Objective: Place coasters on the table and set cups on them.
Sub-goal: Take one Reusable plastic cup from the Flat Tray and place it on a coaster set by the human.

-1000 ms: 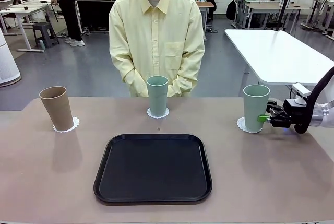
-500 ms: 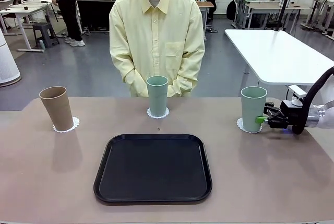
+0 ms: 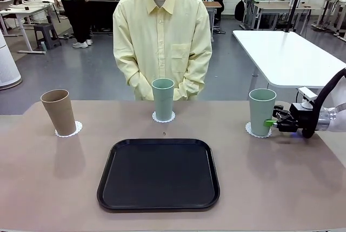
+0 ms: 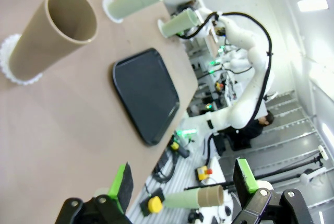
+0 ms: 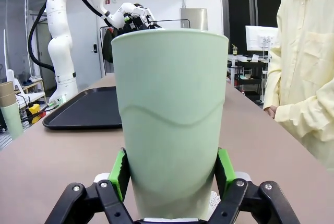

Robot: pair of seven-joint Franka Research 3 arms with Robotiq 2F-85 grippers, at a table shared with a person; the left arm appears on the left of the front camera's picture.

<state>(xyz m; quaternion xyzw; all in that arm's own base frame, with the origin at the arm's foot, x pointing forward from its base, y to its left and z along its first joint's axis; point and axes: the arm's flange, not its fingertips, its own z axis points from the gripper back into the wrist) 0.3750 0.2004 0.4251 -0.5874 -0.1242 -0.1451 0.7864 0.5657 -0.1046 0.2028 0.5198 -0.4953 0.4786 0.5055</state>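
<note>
**Three cups on coasters, right gripper clamped on the last**

The right gripper (image 3: 272, 123) sits low at the table's (image 3: 270, 189) right edge, its green pads (image 5: 119, 174) pressed against both sides of a sage green cup (image 3: 262, 112) near its base; in the right wrist view the cup hides nearly all of its coaster (image 3: 250, 130), of which a lacy sliver shows beneath; whether the cup's base rests fully on that coaster cannot be told. A second green cup (image 3: 162, 99) stands upright on a coaster (image 3: 156, 118) at the middle of the far edge, just in front of the person (image 3: 162, 37), whose hands are hidden behind it. The tan cup (image 3: 58, 112) stands near the far left corner on its coaster (image 3: 74, 131), leaning slightly. A black tray (image 3: 158, 174) lies at the table's centre toward the near edge; its near rim approaches the picture's bottom. The left gripper (image 4: 182, 187) hangs off the table's left side, jaws spread wide and holding nothing; it is outside the front view.
</note>
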